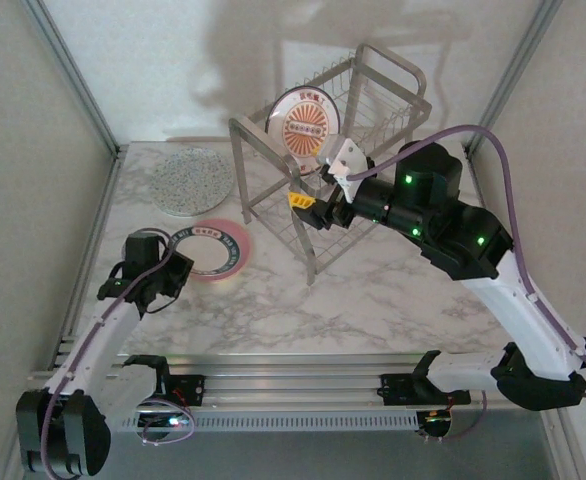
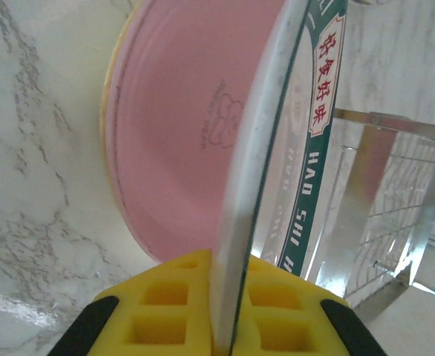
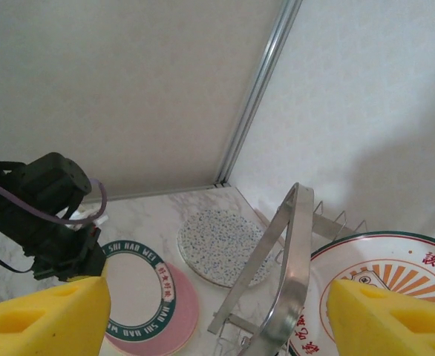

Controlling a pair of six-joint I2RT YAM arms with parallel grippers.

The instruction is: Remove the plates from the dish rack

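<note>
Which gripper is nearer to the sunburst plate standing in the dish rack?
Right. The right gripper hangs open at the front of the dish rack, just below the sunburst plate. The left gripper is far off left, shut on a dark-rimmed plate over the pink plate.

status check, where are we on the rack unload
Left gripper shut on dark-rimmed plate, over pink plate. Right gripper open at dish rack, sunburst plate inside. Rack's frame tube stands before that plate.
</note>
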